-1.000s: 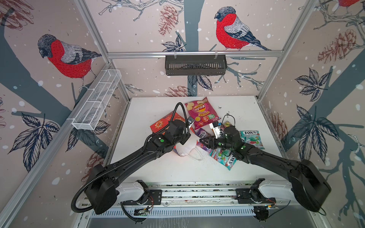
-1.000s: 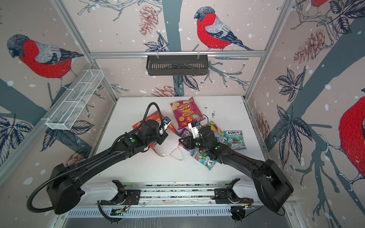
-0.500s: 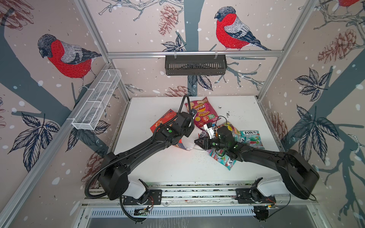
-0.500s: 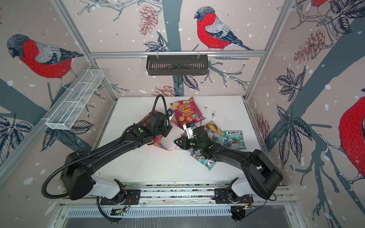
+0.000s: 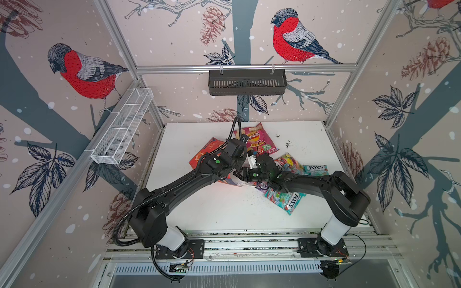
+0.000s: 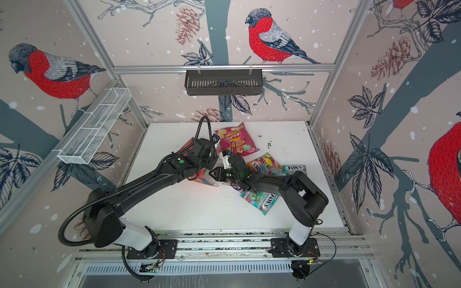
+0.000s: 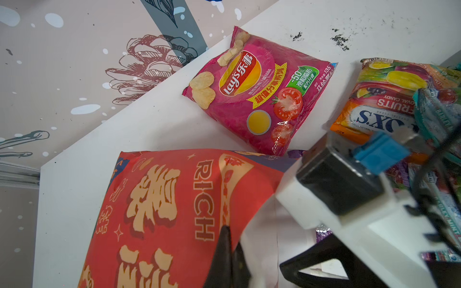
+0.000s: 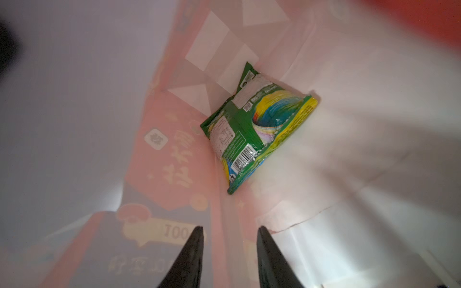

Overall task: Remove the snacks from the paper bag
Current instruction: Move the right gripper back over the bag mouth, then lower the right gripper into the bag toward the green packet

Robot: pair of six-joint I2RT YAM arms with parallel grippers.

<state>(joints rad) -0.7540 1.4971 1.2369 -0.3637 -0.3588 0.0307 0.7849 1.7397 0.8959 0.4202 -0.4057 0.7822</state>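
In both top views a red paper bag [image 5: 207, 152] lies on its side in the middle of the white table [image 5: 212, 214]. Its long axis slants from the back left corner toward the front right. The closed base faces back left and the white-lined mouth faces front right. The left arm [image 5: 184, 182] reaches over the bag and hides much of it. The right gripper [image 5: 237, 173] points into the mouth.

Outside the bag, a pink Lay's chip bag [image 5: 257, 139] lies flat near the middle of the back edge. An orange FOX'S pack [image 5: 287, 161] and a teal FOX'S pack [image 5: 315, 168] lie side by side toward the right edge. A second teal FOX'S pack [image 5: 287, 202] lies slantwise nearer the front edge, partly under the right arm [image 5: 311, 184].

In the left wrist view, the left gripper [image 7: 230, 240] has its fingers pinched together on the bag's rim, between the red outside and the white lining. Gold characters and the word "RICH" run across the bag's width. The chip bag lies just beyond the bag's far side.

In the right wrist view, the right gripper's two fingers stand a narrow gap apart at the mouth, with nothing between them. Deep inside, a green pack [image 8: 249, 124] with a rainbow swirl lies against the folded base. Its back faces up and its barcode end is nearer the fingers.
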